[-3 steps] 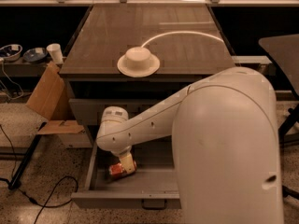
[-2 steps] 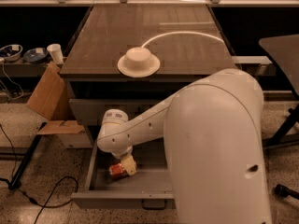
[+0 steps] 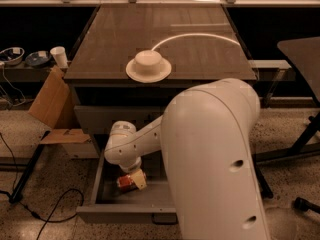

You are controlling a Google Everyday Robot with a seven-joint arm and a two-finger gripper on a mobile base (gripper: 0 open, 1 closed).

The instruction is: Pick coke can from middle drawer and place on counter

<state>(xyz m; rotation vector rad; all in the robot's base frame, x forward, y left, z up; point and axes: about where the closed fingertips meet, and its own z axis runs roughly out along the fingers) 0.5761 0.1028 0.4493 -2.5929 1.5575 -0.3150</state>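
Observation:
The coke can [image 3: 127, 182] is a red-orange can lying on its side in the open middle drawer [image 3: 112, 210], near its left front. My gripper [image 3: 133, 179] reaches down into the drawer from the white arm and sits right at the can, one pale finger [image 3: 139, 180] against its right end. The counter [image 3: 150, 39] is the broad grey-brown top above, with a thin white curved line across it.
A white dome-shaped dish [image 3: 148, 65] sits at the counter's front edge. My large white arm housing [image 3: 215, 159] fills the right foreground and hides the drawer's right side. A cardboard box [image 3: 52, 109] and a white cup [image 3: 59, 56] stand left of the cabinet. Cables lie on the floor.
The arm housing has shifted slightly left and farther from the camera. The gripper stays at the can in the drawer; the can has not visibly moved.

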